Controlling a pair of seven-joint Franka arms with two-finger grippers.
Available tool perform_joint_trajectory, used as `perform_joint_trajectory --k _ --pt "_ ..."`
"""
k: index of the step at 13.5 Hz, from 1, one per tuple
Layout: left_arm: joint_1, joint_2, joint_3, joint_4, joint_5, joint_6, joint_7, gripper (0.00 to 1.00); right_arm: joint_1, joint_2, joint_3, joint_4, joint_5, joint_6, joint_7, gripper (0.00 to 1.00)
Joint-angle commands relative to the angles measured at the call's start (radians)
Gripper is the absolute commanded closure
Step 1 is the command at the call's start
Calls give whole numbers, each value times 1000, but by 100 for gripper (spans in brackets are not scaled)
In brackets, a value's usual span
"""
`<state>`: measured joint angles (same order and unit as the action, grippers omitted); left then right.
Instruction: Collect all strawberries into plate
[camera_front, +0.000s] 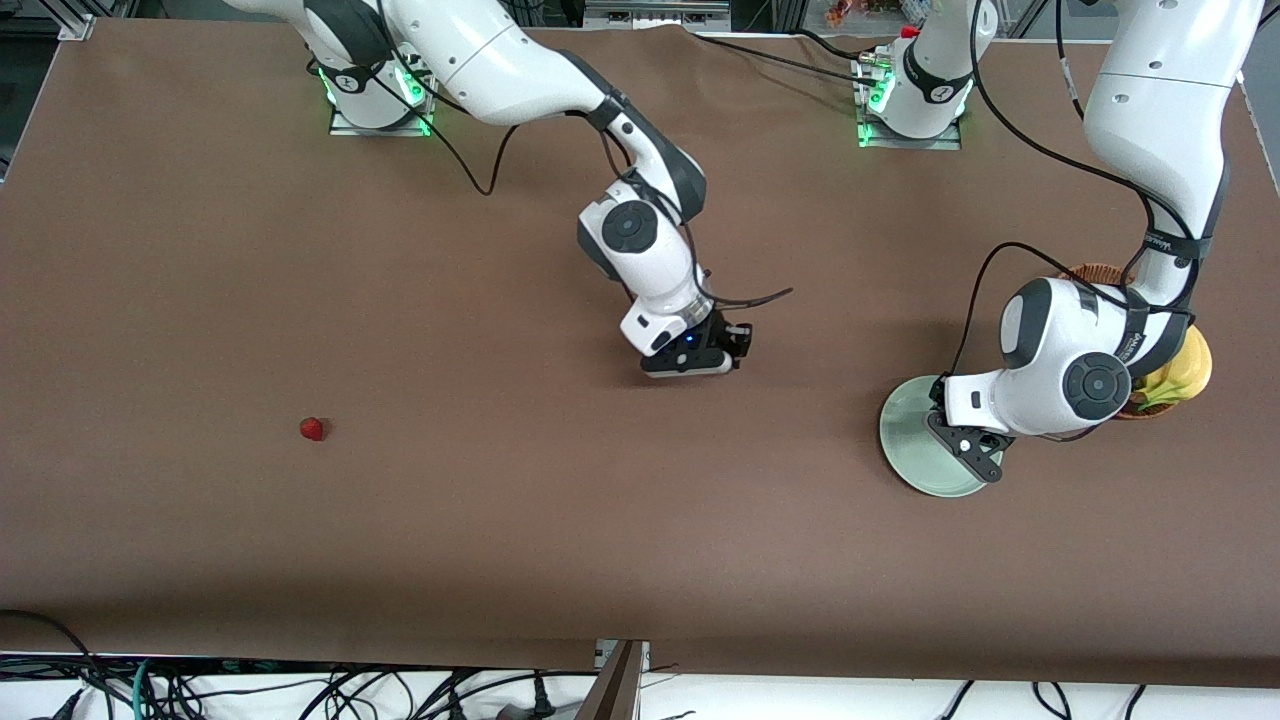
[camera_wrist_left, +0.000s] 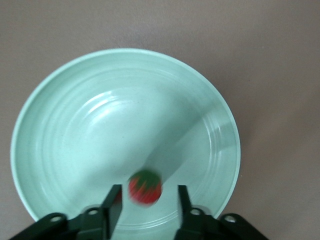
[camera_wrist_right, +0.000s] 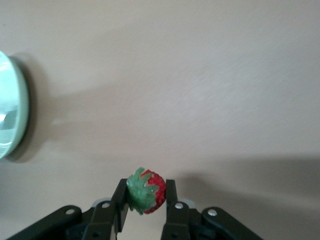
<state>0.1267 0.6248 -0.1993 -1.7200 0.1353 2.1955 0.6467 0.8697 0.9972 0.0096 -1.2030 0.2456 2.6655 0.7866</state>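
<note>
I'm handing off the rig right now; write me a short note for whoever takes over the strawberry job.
Left gripper: open over the plate, a strawberry blurred between its fingers, apparently just let go; whether it has landed is unclear.
Right gripper: shut on a second strawberry, over bare table mid-way, the plate toward the left arm's end from it.
Third strawberry: on the table toward the right arm's end, untouched.
Done: one berry at the plate, one picked up.
Left: carry the held berry to the plate, then fetch the last one.
</note>
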Motion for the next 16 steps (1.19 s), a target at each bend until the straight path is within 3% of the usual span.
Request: perform_joint_trajectory --k 1,2,3,4,6,9,12,14,16 --pt "13 -17 -8 0 20 -16 11 0 23 54 -7 52 17 63 45 100" --pt "13 -23 -9 2 20 -19 10 0 26 55 -7 52 17 70 49 78" --pt "13 -34 -9 2 20 -19 5 0 26 54 -8 52 15 70 46 46" --pt "13 -48 -11 3 11 -31 2 0 26 51 -11 52 12 68 36 0" --pt "10 -71 -22 7 6 -66 -7 0 2 26 -17 52 12 16 22 0" --pt "5 -95 -67 10 -51 -121 -112 0 -138 -64 0 88 20 -274 -129 0" --pt "-2 -102 -175 10 -83 -142 -316 0 -292 -150 29 86 26 -511 -318 0" --pt "-39 -88 -225 8 -83 -123 -476 0 -374 -196 18 85 26 -657 -471 0" --pt "-129 -44 -226 -4 -83 13 -554 0 -481 -206 18 85 26 -807 -631 0"
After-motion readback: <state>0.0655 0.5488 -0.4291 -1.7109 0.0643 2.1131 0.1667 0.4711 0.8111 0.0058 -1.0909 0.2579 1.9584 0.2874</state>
